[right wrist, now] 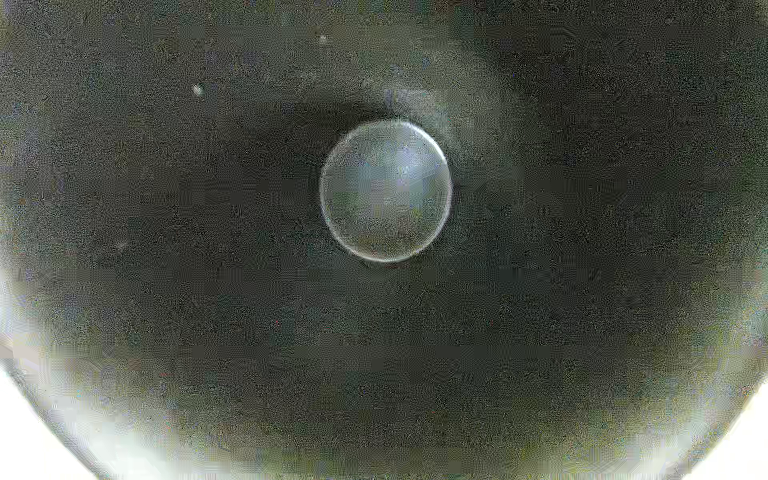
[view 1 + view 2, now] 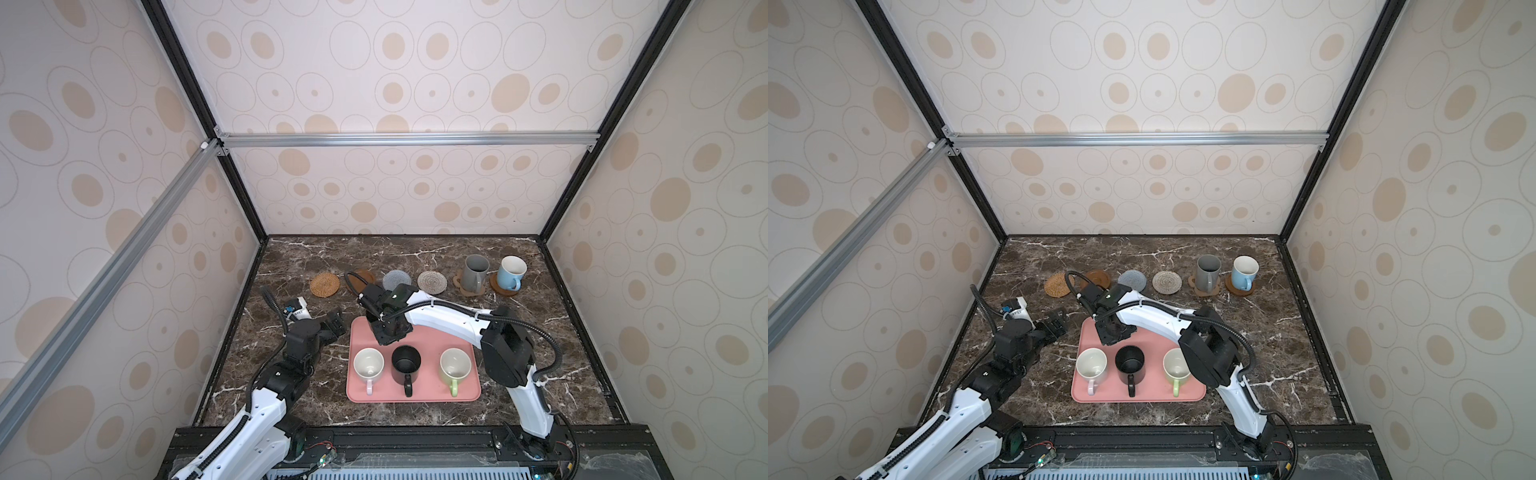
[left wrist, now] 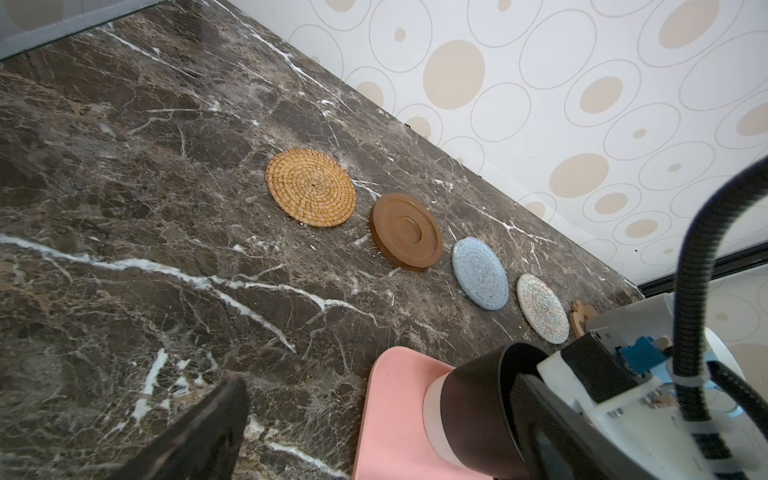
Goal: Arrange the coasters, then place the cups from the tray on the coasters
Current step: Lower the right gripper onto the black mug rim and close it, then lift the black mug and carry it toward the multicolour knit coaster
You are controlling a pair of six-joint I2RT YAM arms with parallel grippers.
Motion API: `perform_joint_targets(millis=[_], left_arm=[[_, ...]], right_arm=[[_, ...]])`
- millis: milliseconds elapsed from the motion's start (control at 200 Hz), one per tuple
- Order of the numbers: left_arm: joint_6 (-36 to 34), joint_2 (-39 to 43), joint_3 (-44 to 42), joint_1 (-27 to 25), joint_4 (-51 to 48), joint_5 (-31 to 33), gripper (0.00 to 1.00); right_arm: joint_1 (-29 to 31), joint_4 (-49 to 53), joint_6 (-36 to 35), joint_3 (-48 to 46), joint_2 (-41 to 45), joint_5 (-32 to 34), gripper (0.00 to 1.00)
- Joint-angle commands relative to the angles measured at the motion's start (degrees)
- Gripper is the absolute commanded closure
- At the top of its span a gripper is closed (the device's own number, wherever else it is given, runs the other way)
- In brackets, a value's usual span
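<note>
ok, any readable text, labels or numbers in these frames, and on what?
No legible text in any view.
Light mark on right arm's wrist housing: too small to read.
White mark on left arm: too small to read.
On cups, coasters, tray: no print visible.

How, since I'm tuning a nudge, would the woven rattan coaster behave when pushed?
The woven rattan coaster lies flat, so it should probably slide, not roll, on the smooth marble table. Its thin coiled weave suggests light, fairly stiff.
</note>
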State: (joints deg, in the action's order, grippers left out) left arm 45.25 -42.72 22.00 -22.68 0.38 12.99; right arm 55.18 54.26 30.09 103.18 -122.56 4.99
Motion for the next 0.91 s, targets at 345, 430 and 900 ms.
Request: perform_joint_targets(millis=[345, 430, 900], left_arm=[[0.3, -1.2, 1.2, -0.4, 1.1, 0.1, 0.00], [0.4, -1.6, 1.1, -0.4, 1.4, 0.0, 0.00], [0.0, -1.4, 0.5, -0.4, 1.7, -0.2, 0.00]], right_arm=[[0.0, -0.6, -0.7, 0.4, 0.8, 2.1, 0.85], [0.0, -0.6, -1.2, 0.3, 1.2, 2.3, 0.86], [0.0, 0.6, -1.1, 1.5, 4.0, 5.2, 0.87]])
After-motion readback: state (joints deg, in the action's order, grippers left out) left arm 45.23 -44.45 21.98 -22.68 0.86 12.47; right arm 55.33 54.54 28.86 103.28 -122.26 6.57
